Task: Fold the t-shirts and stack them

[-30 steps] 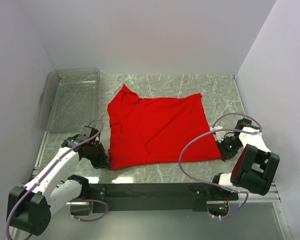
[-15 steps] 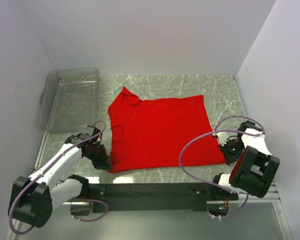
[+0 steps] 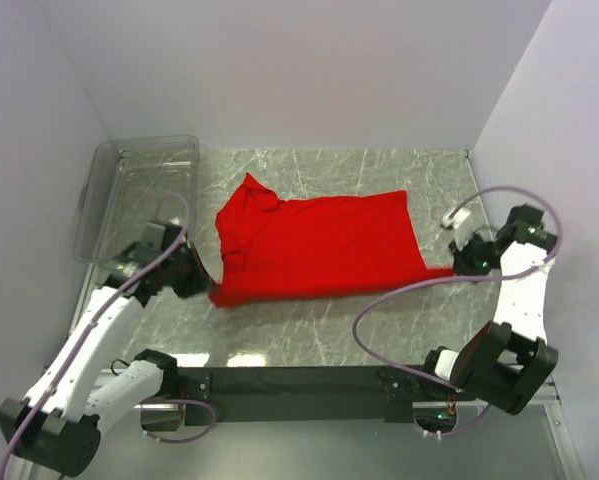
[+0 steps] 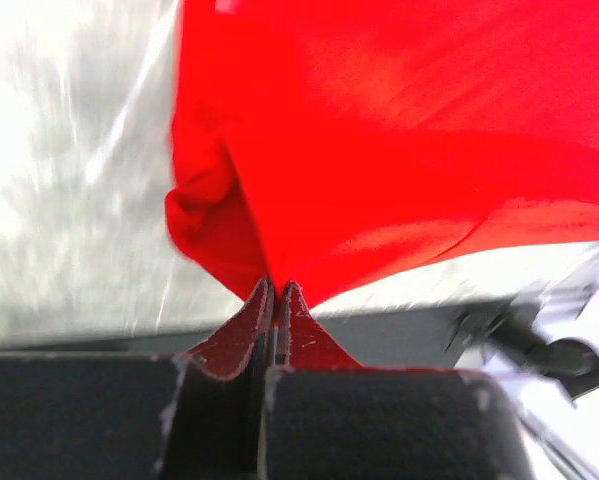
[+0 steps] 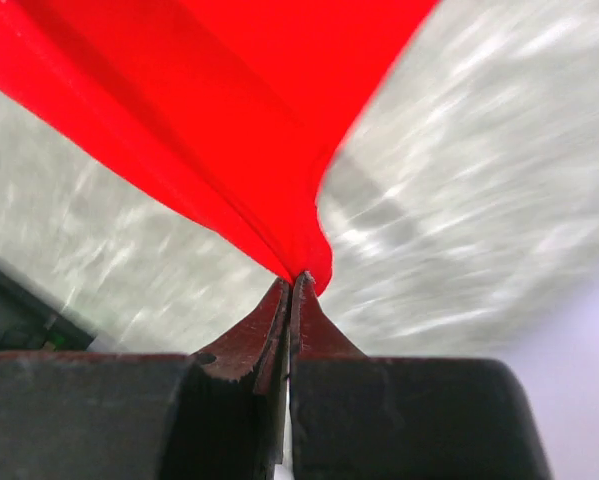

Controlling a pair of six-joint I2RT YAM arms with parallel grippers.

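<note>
Red t-shirt (image 3: 319, 245) lies spread just right of the clear plastic bin (image 3: 149, 142). My left gripper (image 3: 205, 290) pinches its hem corner nearest the bin, and my right gripper (image 3: 458, 268) pinches the corner farthest from it.

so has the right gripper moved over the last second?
Yes. The right gripper, jaws shut on the t-shirt corner, has gone away from the black base rail, toward the back wall, taking the near hem along.

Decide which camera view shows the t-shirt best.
Top external: the whole t-shirt shows, edge to edge. The left wrist view shows only a bunched corner pinched in the left gripper; the right wrist view, only a corner in the right gripper.
</note>
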